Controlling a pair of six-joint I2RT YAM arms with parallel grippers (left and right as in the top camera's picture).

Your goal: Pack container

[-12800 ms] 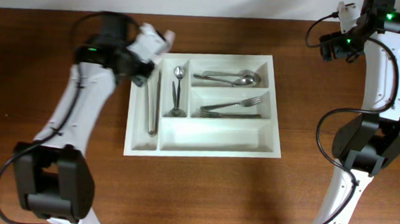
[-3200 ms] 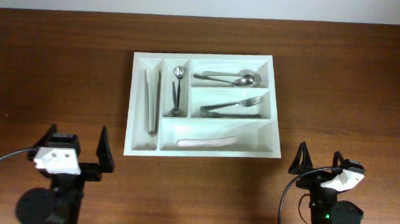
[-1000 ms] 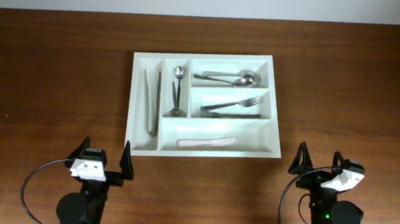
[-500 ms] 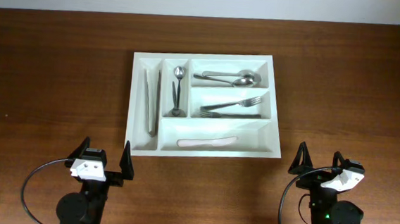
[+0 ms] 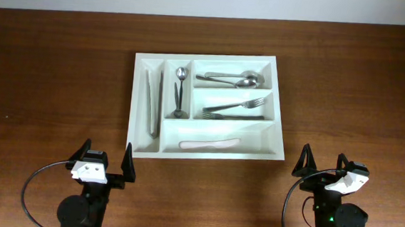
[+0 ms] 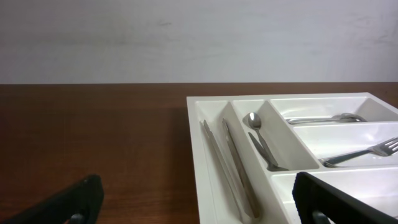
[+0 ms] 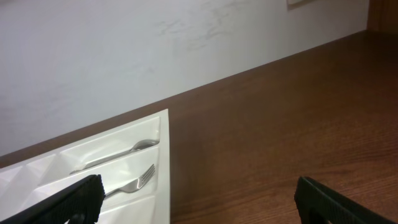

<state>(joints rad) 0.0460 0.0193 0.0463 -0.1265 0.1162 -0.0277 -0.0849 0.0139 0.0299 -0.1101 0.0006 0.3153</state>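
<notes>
Two claws parked wide and empty: left gripper point(image 5: 107, 150) at 7 o'clock of tray point(image 5: 257, 142), right gripper point(image 5: 323, 156) at 5 o'clock. Tray sits mid-table point(image 5: 47, 81), cutlery point(image 5: 235, 107) in all five slots. Packing looks finished; no loose item calls for a grasp.

**A:** ok so what else is lying around there?

**B:** dark wood table point(image 5: 48, 67), plain white wall point(image 6: 186, 37) behind it. Cutlery too: spoons point(image 5: 235, 78) at the back, forks point(image 5: 235, 107) nearer, white knife point(image 5: 209, 143) nearest, small spoon point(image 5: 181, 75) left of them.
</notes>
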